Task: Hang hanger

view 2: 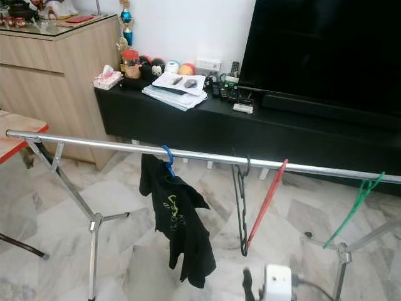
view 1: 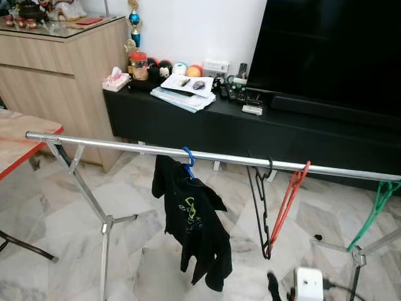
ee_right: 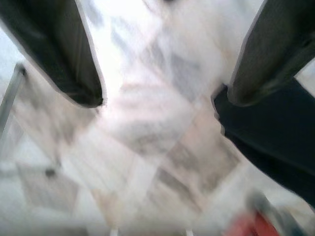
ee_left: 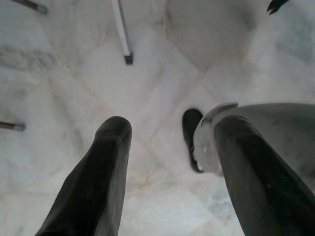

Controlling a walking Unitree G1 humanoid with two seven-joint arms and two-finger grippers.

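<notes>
Silver rail [view 1: 188,152] runs across the room on folding legs, over a marble floor [view 1: 56,213]. On it, from the robot's left: a blue hanger [view 1: 188,160] carrying a black shirt [view 1: 193,221], then a black hanger [view 1: 262,207] and a red hanger [view 1: 287,202] hooked just beside each other, both bare and swung at a slant, then a green hanger [view 1: 373,212] near the right end of the rail, also bare. All four hooks sit over the rail. Behind it, a low black cabinet [view 1: 188,125] with papers, remotes and small items on top, a dark TV [view 1: 332,50] above, and a wooden sideboard [view 1: 56,75] to the left. Left gripper [ee_left: 170,135] points down at the floor, fingers spread wide, nothing between them. Right gripper [ee_right: 165,96] also over the floor, view blurred, fingers well apart and empty, dark cloth close beside one fingertip.
</notes>
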